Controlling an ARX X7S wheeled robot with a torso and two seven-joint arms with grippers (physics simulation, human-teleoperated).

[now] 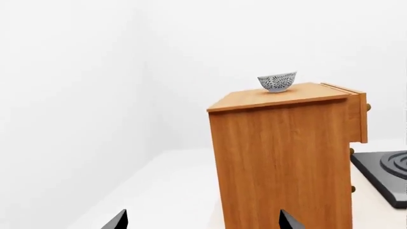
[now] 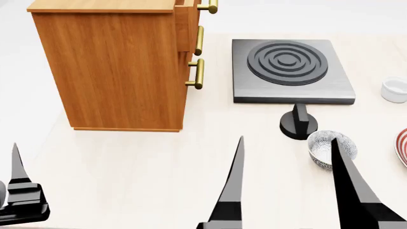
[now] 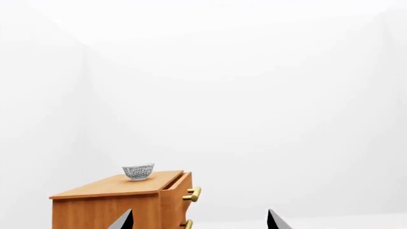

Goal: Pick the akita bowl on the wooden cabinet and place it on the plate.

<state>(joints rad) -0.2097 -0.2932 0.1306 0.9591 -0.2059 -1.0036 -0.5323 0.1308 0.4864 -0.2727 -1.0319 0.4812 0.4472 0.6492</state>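
The akita bowl (image 1: 277,82), small and white with a dark lacy pattern, stands upright on top of the wooden cabinet (image 1: 279,157). The right wrist view also shows the akita bowl (image 3: 138,171) on the wooden cabinet (image 3: 108,207). In the head view the wooden cabinet (image 2: 114,62) is cut off at the top, so the bowl is hidden there. The plate (image 2: 401,145) shows only as a red-ringed sliver at the right edge. My left gripper (image 1: 203,222) is open, low and well short of the cabinet. My right gripper (image 2: 289,191) is open and empty over the table's front.
A black stove plate (image 2: 289,69) lies right of the cabinet, with a black knob (image 2: 299,123) in front of it. A second patterned bowl (image 2: 323,143) sits on the table just behind my right finger. A small white cup (image 2: 395,89) stands at the far right.
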